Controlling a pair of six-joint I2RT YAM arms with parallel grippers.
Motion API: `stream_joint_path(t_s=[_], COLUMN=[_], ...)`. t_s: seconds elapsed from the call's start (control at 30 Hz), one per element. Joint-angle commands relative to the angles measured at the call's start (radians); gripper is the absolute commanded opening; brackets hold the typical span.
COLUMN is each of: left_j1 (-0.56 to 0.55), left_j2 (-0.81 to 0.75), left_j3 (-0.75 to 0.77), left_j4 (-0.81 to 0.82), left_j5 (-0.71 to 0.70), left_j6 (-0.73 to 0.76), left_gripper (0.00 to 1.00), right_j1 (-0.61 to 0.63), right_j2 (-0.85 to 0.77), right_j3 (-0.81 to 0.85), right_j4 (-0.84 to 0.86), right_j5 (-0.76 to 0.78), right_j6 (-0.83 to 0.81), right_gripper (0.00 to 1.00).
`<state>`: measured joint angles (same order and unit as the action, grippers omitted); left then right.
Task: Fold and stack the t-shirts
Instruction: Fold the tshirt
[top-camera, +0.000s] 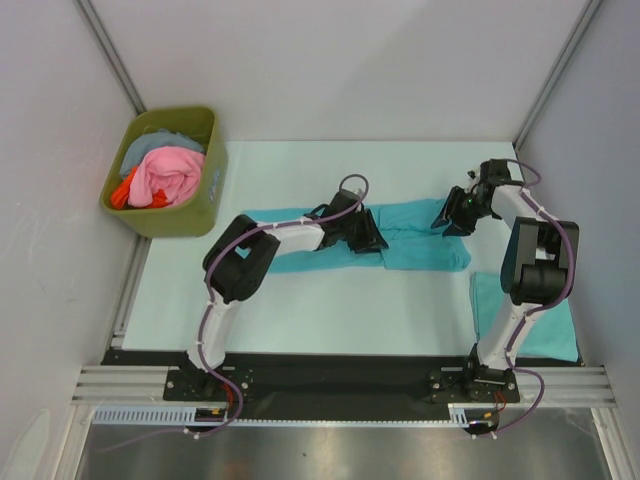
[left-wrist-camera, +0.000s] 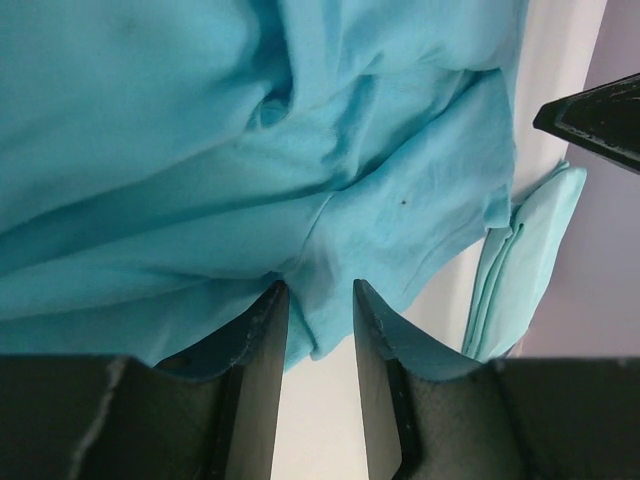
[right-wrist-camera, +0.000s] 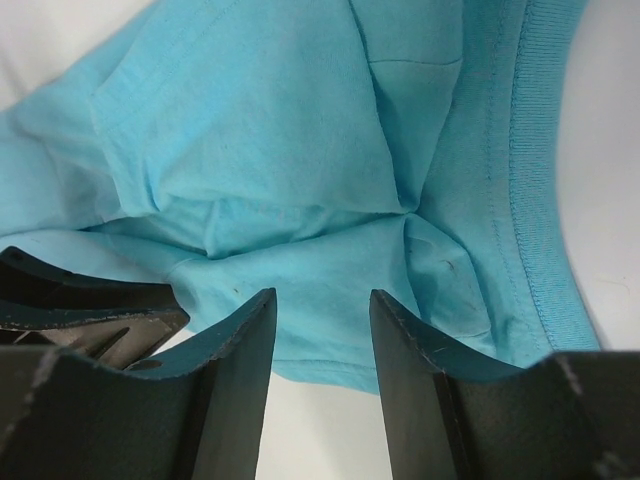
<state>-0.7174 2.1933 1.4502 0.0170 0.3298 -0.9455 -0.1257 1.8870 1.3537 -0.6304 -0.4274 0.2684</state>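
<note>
Soft, wrinkled turquoise t-shirt (top-camera: 420, 240) with rib-knit collar is lying partly folded on the white table (top-camera: 300, 310), right of the olive plastic bin (top-camera: 190, 215). Left gripper (left-wrist-camera: 317, 290) and right gripper (right-wrist-camera: 322, 295) are hovering over it, jaws narrowly parted.

Olive-green bin (top-camera: 185, 216) with pink cloth (top-camera: 168, 176), far-left corner.
</note>
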Motion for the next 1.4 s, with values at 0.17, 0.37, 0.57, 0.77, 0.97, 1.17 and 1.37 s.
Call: stream_joint_path(t_s=[0.17, 0.37, 0.57, 0.77, 0.97, 1.17, 1.37], left_j1=[0.001, 0.001, 0.003, 0.012, 0.022, 0.026, 0.032], left_j2=[0.054, 0.043, 0.039, 0.045, 0.043, 0.045, 0.068], left_j3=[0.076, 0.091, 0.098, 0.095, 0.098, 0.099, 0.121], left_j4=[0.031, 0.026, 0.026, 0.044, 0.067, 0.075, 0.074], left_j5=[0.067, 0.077, 0.083, 0.098, 0.103, 0.11, 0.115], left_j6=[-0.033, -0.021, -0.024, -0.048, -0.064, -0.068, -0.073], left_gripper=[0.35, 0.33, 0.33, 0.28, 0.26, 0.25, 0.25], right_j1=[-0.006, -0.009, -0.02, -0.023, -0.023, -0.023, -0.023], right_j2=[0.018, 0.029, 0.032, 0.066, 0.083, 0.081, 0.09], right_j3=[0.041, 0.022, 0.018, 0.021, 0.007, -0.002, 0.013], right_j4=[-0.025, -0.014, -0.02, -0.025, -0.006, 0.023, 0.044], right_j5=[-0.007, 0.001, 0.056, 0.029, -0.001, -0.03, -0.028], right_j6=[-0.011, -0.015, -0.034, -0.04, -0.026, -0.009, 0.025], right_gripper=[0.49, 0.47, 0.45, 0.45, 0.41, 0.3, 0.03])
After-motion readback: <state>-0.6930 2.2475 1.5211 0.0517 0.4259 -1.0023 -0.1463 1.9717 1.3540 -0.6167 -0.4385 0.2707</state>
